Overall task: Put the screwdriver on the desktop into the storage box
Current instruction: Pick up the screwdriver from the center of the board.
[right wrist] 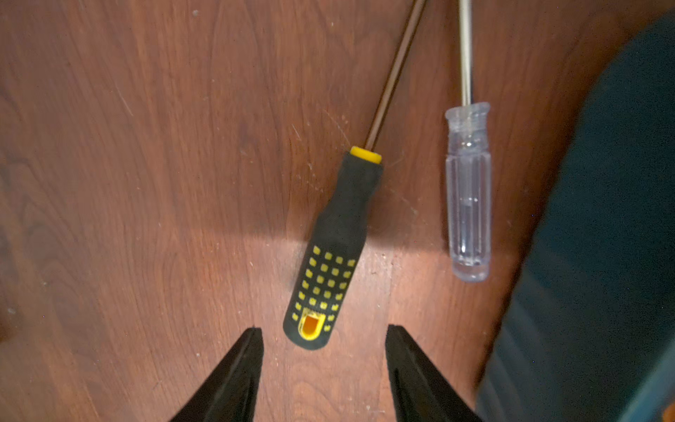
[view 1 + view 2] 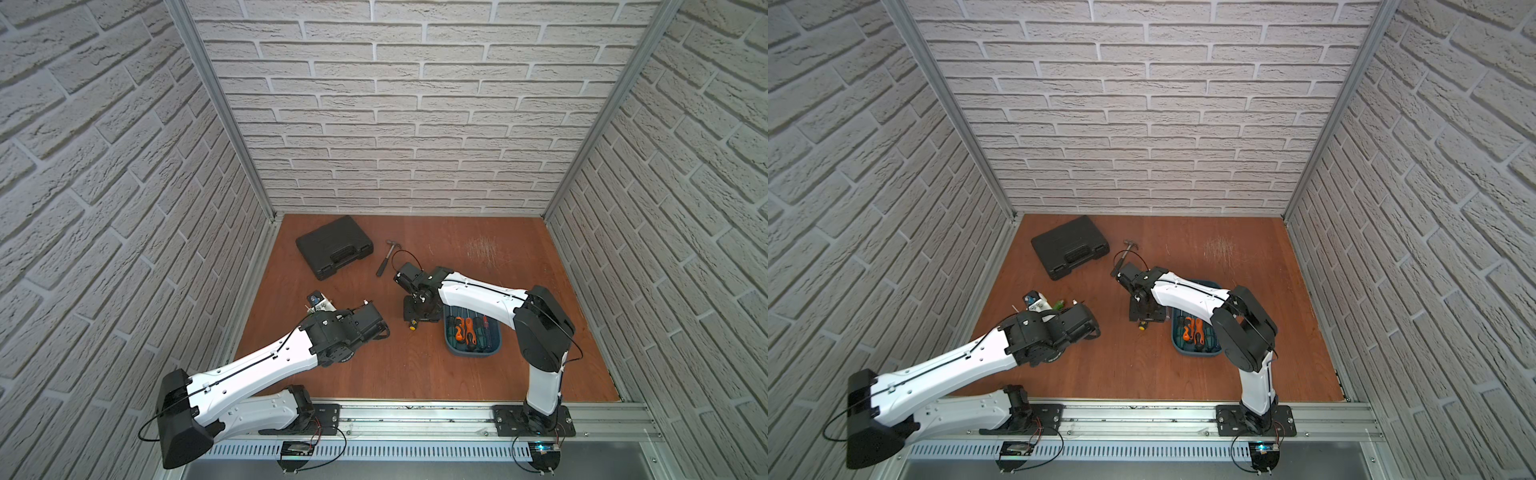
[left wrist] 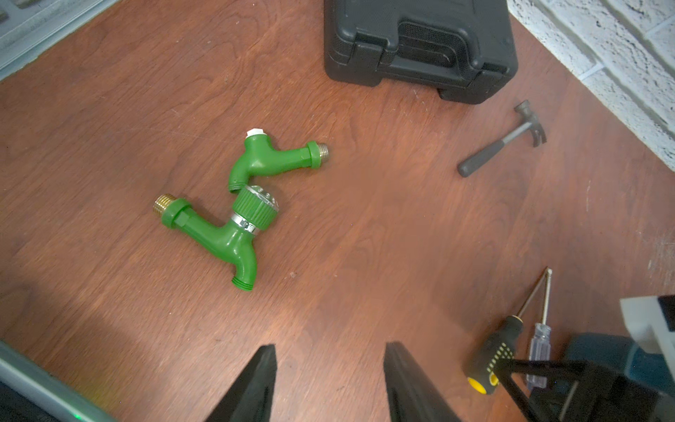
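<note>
- The box (image 2: 471, 356) stands right of the middle in both top views. It already holds several stored screwdrivers (image 2: 467, 330) with orange and green handles, so this part looks done.
- 2 screwdrivers lie on the worktop (image 2: 415, 374), outside the box and close to its wall.
- They are the black screwdriver (image 1: 336, 248) with yellow dots and the clear screwdriver (image 1: 467, 190), which lies between the black one and the box. Their tips touch or nearly touch each other.
- The right pincer (image 1: 323, 329) is released and grasps nothing. Its jaws stand on the 2 sides of the butt end of the black handle and, as far as I see, do not touch it.
- The left pincer (image 3: 328, 347) is also released and empty. It is over bare worktop near 2 green taps (image 3: 215, 234), in the left part of the top views.
- The hammer (image 2: 386, 257) and the case (image 2: 334, 252), at the upper left of the worktop, seem outside the task.
- My judgement: most of the task is done and 2 screwdrivers are left. The step in hand is probably to grasp the black one.
</note>
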### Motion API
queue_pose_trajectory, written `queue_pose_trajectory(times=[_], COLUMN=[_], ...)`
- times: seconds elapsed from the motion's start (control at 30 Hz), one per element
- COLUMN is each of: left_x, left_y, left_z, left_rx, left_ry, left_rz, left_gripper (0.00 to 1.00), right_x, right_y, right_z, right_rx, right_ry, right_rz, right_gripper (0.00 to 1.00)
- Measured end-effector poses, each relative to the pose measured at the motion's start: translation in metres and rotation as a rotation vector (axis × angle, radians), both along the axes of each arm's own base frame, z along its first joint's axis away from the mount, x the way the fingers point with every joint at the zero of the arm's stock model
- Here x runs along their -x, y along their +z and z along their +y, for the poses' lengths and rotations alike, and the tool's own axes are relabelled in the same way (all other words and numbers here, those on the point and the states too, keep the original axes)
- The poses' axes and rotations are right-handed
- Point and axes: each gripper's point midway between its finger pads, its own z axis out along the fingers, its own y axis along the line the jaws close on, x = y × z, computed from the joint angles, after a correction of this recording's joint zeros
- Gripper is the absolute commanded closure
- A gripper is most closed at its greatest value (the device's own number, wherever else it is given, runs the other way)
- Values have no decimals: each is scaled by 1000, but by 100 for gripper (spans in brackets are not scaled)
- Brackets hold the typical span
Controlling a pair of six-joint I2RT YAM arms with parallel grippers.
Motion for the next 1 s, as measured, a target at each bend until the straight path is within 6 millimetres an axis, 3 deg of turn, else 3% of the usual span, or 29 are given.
queue_pose_trajectory(times=[0.27, 0.43, 1.0], left_x=[0, -1, -4], left_y=[-4, -7, 4], left_z=[-1, -3, -2], left_rx=[-28, -43, -44], left_ry=[-3, -5, 16], left_rz=[18, 27, 1], left_gripper=[46, 46, 47], right_x=[-3, -5, -12], right_y=[-20, -36, -21], right_z=[5, 7, 23], right_rx=[20, 41, -17], right_ry=[0, 2, 110], right_rz=[31, 56, 24], right_gripper=[45, 53, 87])
